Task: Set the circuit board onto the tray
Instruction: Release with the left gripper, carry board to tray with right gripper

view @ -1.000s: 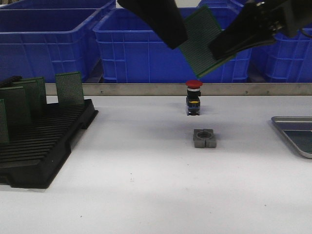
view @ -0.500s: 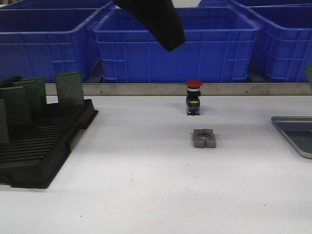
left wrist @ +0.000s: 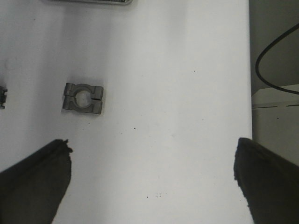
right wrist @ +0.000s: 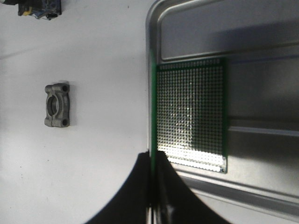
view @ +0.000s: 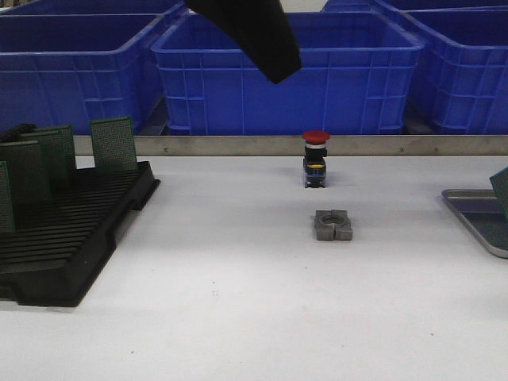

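My right gripper is shut on the edge of a green perforated circuit board. Another board lies on the bottom of the silver-grey tray, just inside the tray's rim. In the front view only a corner of the held board shows at the right edge, above the tray; the right gripper itself is out of that frame. My left gripper is open and empty, high over the table's middle. One of its dark fingers shows at the top of the front view.
A grey metal clamp block lies mid-table, with a red-capped push button behind it. A black slotted rack holding several green boards stands at the left. Blue crates line the back behind a metal rail.
My right gripper carried the board from the top centre to the right and down, out of the front view; the board's corner now sits lower, over the tray. The left arm stayed.
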